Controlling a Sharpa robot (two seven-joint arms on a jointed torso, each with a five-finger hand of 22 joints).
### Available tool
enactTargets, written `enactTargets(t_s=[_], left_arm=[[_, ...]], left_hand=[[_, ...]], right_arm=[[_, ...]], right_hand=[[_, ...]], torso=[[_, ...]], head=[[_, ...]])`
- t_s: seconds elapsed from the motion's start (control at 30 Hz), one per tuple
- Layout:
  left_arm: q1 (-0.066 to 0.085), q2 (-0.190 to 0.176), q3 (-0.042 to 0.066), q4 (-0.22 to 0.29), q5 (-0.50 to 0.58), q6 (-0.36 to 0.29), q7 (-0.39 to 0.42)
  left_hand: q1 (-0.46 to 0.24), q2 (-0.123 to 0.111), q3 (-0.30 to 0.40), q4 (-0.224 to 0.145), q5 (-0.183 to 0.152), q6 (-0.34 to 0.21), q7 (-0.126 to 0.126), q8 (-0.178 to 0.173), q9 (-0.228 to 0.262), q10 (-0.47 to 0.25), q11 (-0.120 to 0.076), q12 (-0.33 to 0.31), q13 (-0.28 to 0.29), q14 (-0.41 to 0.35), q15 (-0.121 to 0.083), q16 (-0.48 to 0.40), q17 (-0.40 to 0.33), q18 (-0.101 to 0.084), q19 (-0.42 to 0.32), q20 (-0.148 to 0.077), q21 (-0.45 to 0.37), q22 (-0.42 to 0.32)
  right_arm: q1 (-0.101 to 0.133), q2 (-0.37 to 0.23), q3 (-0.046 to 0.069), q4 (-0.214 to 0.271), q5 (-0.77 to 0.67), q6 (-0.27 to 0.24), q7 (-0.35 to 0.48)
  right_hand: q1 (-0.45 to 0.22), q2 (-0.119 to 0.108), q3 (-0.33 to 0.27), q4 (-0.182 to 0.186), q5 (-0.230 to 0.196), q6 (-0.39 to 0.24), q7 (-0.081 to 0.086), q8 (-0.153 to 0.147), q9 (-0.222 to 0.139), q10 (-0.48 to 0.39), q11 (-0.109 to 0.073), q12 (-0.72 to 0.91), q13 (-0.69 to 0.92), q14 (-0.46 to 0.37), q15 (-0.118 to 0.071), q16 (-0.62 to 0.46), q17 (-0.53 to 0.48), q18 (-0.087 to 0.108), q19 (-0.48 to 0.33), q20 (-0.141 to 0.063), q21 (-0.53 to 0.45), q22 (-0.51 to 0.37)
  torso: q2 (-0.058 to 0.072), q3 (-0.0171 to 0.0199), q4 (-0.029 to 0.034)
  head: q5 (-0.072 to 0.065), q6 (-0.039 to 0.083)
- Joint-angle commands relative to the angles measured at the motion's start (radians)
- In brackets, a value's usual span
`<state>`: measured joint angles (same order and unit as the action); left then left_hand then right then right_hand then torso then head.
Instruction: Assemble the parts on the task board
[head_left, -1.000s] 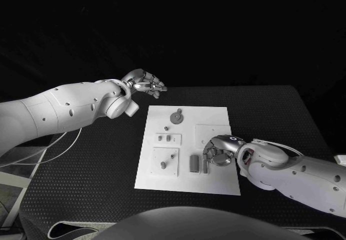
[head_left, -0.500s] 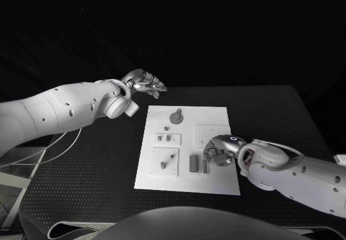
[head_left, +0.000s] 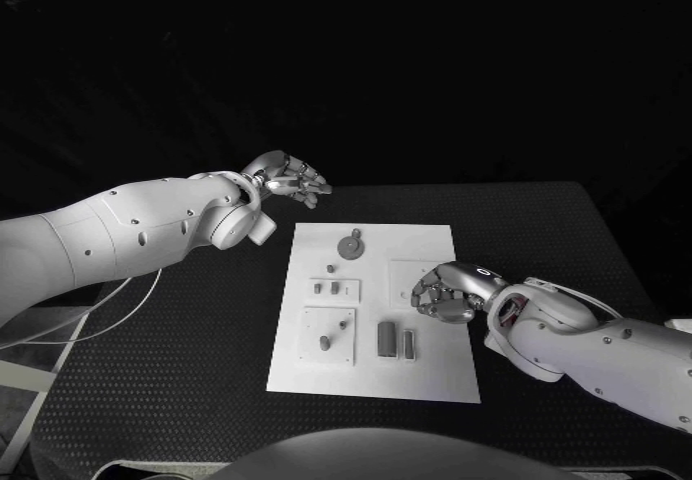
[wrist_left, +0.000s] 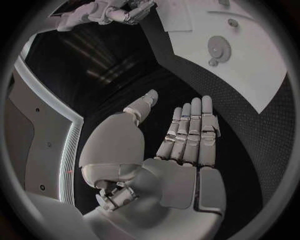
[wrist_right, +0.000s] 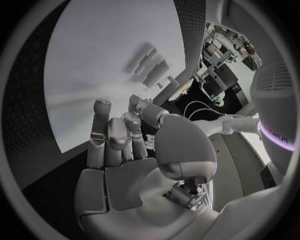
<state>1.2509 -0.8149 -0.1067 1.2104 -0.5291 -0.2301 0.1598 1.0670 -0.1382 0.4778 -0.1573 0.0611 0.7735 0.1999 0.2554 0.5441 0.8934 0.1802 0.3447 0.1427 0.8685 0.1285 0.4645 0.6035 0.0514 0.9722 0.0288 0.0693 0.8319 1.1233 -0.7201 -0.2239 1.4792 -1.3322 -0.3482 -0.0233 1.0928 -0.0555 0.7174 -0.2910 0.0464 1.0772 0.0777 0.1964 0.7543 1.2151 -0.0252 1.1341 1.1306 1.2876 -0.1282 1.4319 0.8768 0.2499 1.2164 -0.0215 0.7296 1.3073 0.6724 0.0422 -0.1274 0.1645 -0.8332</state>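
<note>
The white task board lies mid-table. On it are a round grey part, two small pegs, a slim piece on a square plate, and two bars lying side by side. My right hand hovers over the board's right side, just beyond the bars, fingers loosely curled with nothing seen in them. In the right wrist view the bars lie ahead of its fingers. My left hand is raised off the board's far left corner, fingers straight and apart, empty.
Black table surrounds the board, with wide bare areas on both sides. A pale cable hangs off the table's left edge under my left arm. The left wrist view shows the board's far end and the round part.
My right hand has drawn back from the two bars toward the board's far side, leaving them lying on the board. The left hand has stayed where it was. The camera shifted slightly.
</note>
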Motion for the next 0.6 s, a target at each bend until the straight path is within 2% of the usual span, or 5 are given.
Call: enactTargets(t_s=[0.03, 0.27, 0.43, 0.53, 0.6], left_arm=[[0.001, 0.009, 0.0, -0.007, 0.034, 0.007, 0.03], [0.001, 0.027, 0.001, -0.038, 0.061, 0.009, 0.035], [0.004, 0.035, 0.001, -0.075, 0.141, 0.074, 0.059], [0.007, 0.052, 0.001, -0.108, 0.174, 0.104, 0.073], [0.009, 0.071, 0.002, -0.14, 0.219, 0.114, 0.081]], left_hand=[[0.002, 0.001, 0.0, 0.004, -0.003, 0.003, 0.01, 0.006, 0.0, 0.002, -0.004, 0.008, -0.001, 0.01, 0.001, -0.005, 0.002, 0.02, -0.003, 0.001, 0.003, -0.001], [0.002, 0.013, -0.003, 0.001, -0.003, 0.022, -0.002, 0.017, 0.001, 0.02, -0.012, 0.016, -0.001, 0.01, 0.0, -0.011, 0.004, 0.019, -0.005, 0.001, 0.002, -0.003], [-0.002, 0.016, -0.009, -0.003, -0.003, 0.03, -0.019, 0.021, -0.001, 0.02, -0.019, 0.004, -0.009, -0.01, 0.003, -0.03, 0.0, 0.013, -0.022, 0.004, -0.004, -0.01], [-0.012, 0.019, -0.013, -0.005, -0.003, 0.019, -0.026, 0.014, -0.006, 0.005, -0.021, -0.022, -0.023, -0.02, 0.004, -0.051, -0.006, 0.009, -0.038, 0.006, -0.004, -0.016], [-0.02, 0.023, -0.015, -0.005, -0.003, 0.009, -0.032, 0.009, -0.011, -0.003, -0.026, -0.042, -0.033, -0.036, 0.006, -0.072, -0.014, 0.004, -0.053, 0.008, -0.005, -0.024]], right_arm=[[0.021, 0.006, 0.013, -0.056, 0.326, -0.008, 0.159], [0.03, 0.041, 0.083, -0.247, 0.63, 0.08, 0.247], [0.03, 0.101, 0.134, -0.424, 0.826, 0.119, 0.293], [0.03, 0.136, 0.152, -0.53, 0.888, 0.193, 0.285], [0.029, 0.169, 0.164, -0.609, 0.902, 0.209, 0.296]], right_hand=[[-0.008, -0.005, -0.007, -0.002, 0.002, -0.017, 0.01, -0.008, 0.001, -0.012, 0.001, -0.009, -0.003, -0.009, -0.002, -0.007, -0.003, 0.012, -0.01, -0.004, -0.003, 0.014], [-0.044, -0.006, 0.0, 0.0, 0.001, -0.106, 0.039, -0.041, 0.0, -0.138, 0.031, -0.166, -0.1, -0.117, 0.028, -0.168, -0.079, -0.014, -0.142, 0.045, -0.104, -0.024], [-0.069, 0.001, -0.034, -0.004, 0.003, -0.123, 0.06, -0.039, 0.01, -0.217, 0.051, -0.312, -0.22, -0.216, 0.056, -0.337, -0.159, -0.037, -0.266, 0.085, -0.211, -0.075], [-0.085, 0.005, -0.034, 0.004, 0.009, -0.14, 0.078, -0.043, 0.011, -0.304, 0.09, -0.451, -0.326, -0.324, 0.116, -0.493, -0.231, -0.068, -0.396, 0.12, -0.309, -0.119], [-0.085, 0.03, -0.032, 0.001, 0.001, -0.16, 0.088, -0.052, 0.004, -0.324, 0.133, -0.563, -0.43, -0.376, 0.18, -0.607, -0.284, -0.093, -0.486, 0.145, -0.37, -0.142]], torso=[[-0.004, -0.0013, -0.0032], [-0.024, -0.0074, -0.0047], [-0.046, -0.0103, -0.0056], [-0.064, -0.0143, -0.0067], [-0.08, -0.0185, -0.0054]], head=[[-0.008, 0.038], [-0.027, 0.132], [-0.028, 0.228], [-0.029, 0.279], [-0.03, 0.308]])
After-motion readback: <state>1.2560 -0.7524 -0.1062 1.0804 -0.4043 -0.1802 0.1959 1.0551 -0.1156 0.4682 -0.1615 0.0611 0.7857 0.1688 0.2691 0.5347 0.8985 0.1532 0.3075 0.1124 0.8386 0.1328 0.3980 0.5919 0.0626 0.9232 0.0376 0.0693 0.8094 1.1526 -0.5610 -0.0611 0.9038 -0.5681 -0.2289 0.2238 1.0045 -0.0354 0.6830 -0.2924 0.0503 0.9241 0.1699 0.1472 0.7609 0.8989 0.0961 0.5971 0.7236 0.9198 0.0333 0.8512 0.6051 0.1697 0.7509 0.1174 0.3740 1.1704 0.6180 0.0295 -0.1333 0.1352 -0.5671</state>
